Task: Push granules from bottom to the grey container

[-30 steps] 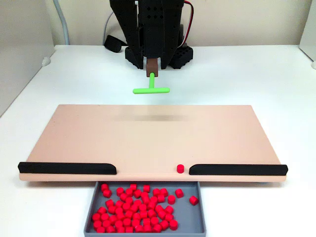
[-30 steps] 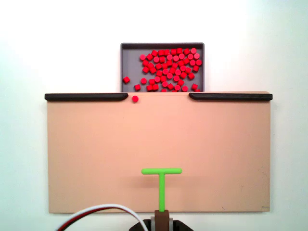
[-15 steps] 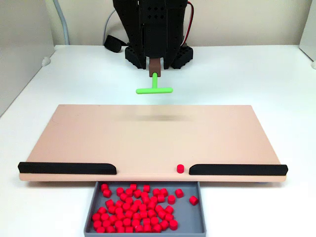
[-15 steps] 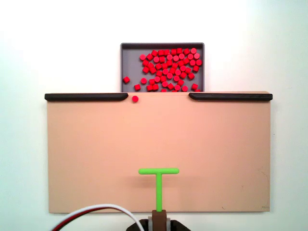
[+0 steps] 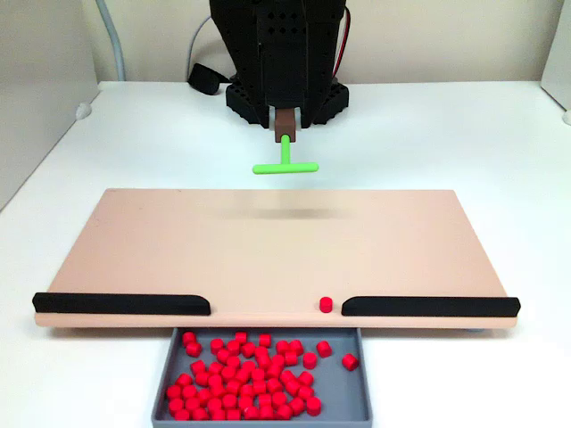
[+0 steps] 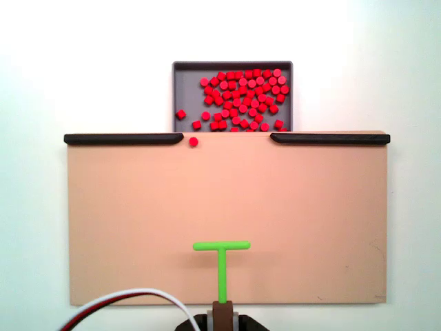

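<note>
Fixed view from the front: green T-shaped pusher (image 5: 285, 164) up off the tan board (image 5: 268, 250), cast shadow on the board below it, stem running into a brown holder (image 5: 285, 119) at the arm's tip. Pincer itself hidden under the black arm body; cannot tell how far apart the jaws stand, nor how the holder is gripped.

Fixed view from above: pusher crossbar (image 6: 221, 245) over the near half of the board, well apart from the far edge. Nearly all granules (image 6: 244, 96) already down in the grey container (image 6: 185, 83), which sits against the board's far edge behind the gap between the two black strips (image 6: 124, 138). One stray granule (image 6: 193, 141) left on the board, just beside the inner end of the strip on the view's left, at the very side of the gap. White and red cable (image 6: 131, 303) looping in at the bottom edge.

Judgement: task close to done, one piece outstanding.

Risks:
- Straight push from present line passes right of the stray; misses it.
- Crossbar end catching the strip's end; jams or shifts the board on the table.
- Glancing contact rolls the cube along behind the strip, out of reach of the gap.
- Pusher lowered too little; rides over the piece.
</note>
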### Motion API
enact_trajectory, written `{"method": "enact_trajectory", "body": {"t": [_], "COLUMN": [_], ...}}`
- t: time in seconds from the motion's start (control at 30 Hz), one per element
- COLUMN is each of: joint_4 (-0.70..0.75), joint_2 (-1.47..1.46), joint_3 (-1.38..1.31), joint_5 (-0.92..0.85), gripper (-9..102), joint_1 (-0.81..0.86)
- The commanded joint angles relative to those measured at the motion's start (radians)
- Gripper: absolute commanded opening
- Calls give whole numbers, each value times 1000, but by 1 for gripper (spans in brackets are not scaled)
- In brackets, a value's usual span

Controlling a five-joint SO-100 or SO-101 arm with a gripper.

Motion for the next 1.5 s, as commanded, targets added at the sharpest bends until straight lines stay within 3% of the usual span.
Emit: {"method": "enact_trajectory", "body": {"t": [0.0,1.47], "joint_4": [-2,-238], "joint_2": [3,-164], "joint_3": [-17,-26], "joint_5": [12,64], "gripper": [0,0], "joint_1": [-2,-35]}}
